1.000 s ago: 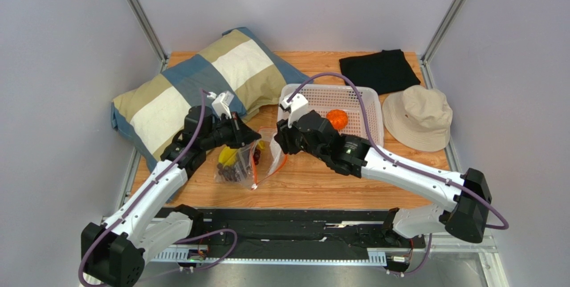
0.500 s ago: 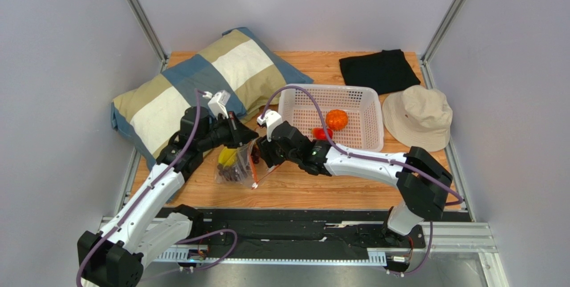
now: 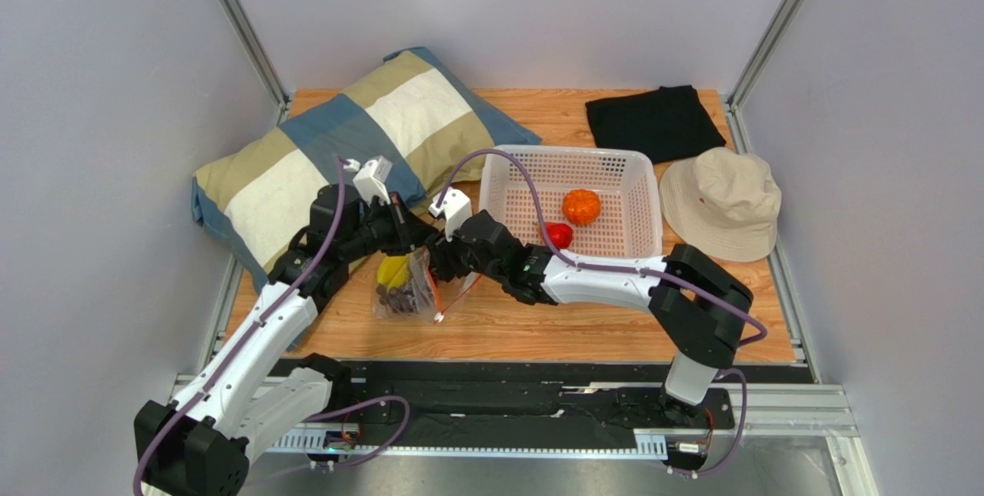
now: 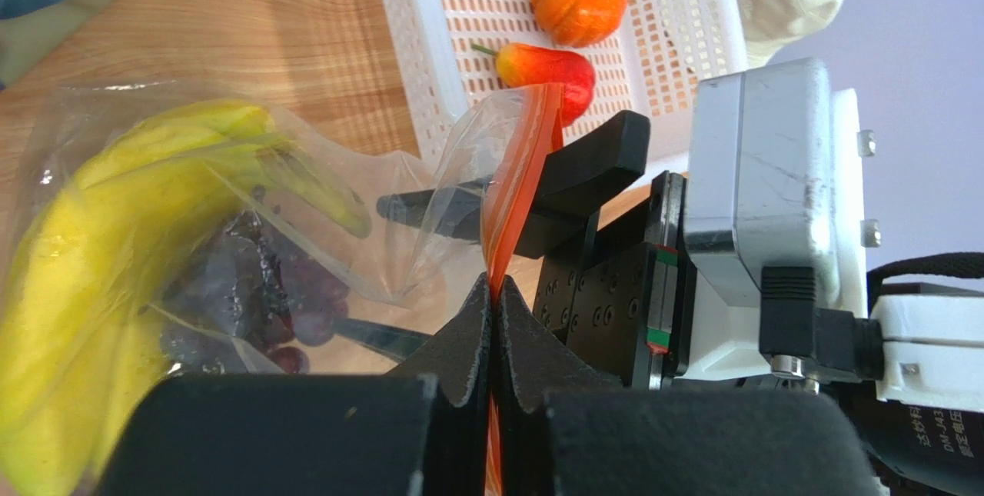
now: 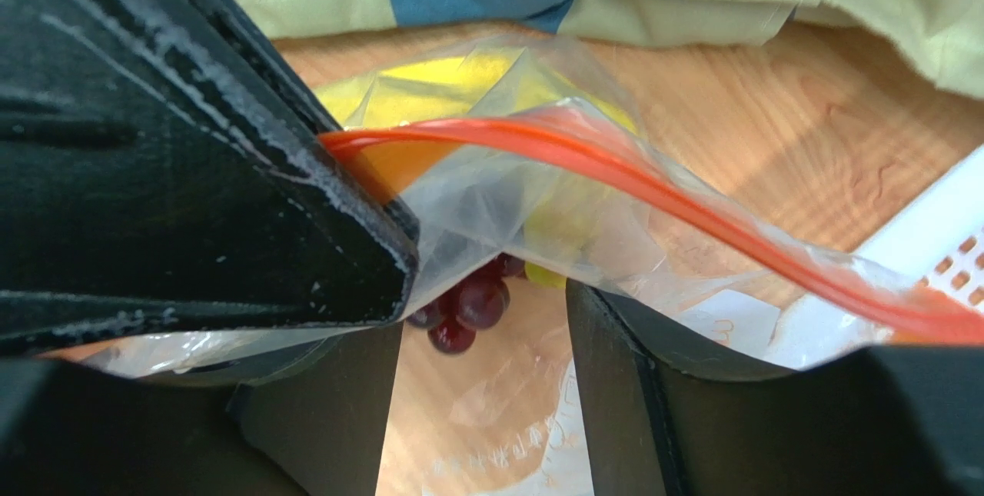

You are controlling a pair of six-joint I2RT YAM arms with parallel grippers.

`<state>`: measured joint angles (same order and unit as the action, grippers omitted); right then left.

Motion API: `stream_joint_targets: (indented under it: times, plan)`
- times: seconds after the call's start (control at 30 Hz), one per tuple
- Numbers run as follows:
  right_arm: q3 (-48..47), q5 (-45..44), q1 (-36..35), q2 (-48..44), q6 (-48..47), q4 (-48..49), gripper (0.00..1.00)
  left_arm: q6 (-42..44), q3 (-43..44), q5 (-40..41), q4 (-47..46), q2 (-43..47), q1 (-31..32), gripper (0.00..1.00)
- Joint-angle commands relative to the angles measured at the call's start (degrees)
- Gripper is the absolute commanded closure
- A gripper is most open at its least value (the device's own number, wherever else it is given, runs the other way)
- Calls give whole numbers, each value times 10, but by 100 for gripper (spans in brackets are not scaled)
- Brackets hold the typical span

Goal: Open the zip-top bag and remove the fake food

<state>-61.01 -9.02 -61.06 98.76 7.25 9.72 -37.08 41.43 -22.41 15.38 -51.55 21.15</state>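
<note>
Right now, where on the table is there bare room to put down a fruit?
The table is bare in front of the basket, between the right arm and the near edge; a smaller bare patch lies behind the basket, between pillow and black cloth. Around the zip-top bag it is crowded.

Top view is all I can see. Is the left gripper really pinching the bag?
Observer: Yes. The left wrist view shows the left gripper shut on the bag at its orange strip.
Operator: What's the dark blob in there?
Observer: Purple grapes, beside the bananas.
Operator: Is the right gripper holding anything?
Observer: No. The right wrist view shows it open, aimed at the grapes.
</note>
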Motion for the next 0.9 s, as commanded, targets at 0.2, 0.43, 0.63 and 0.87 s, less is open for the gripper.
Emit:
stream_joint_targets:
  times: [0.2, 0.43, 0.63, 0.87]
  plan:
    - [-14, -60, -4, 77, -85, 144, 47, -3, 15, -25, -18, 14, 7, 100]
    - [4, -86, -4, 103, -97, 202, 62, 1, 13, -18, -12, 20, 7, 100]
    - [12, -90, -4, 68, -88, 191, 100, 3, 8, -14, -18, 17, 7, 100]
    - [-2, -93, -17, -32, -33, 41, 100, 23, 35, 3, 5, 17, 7, 100]
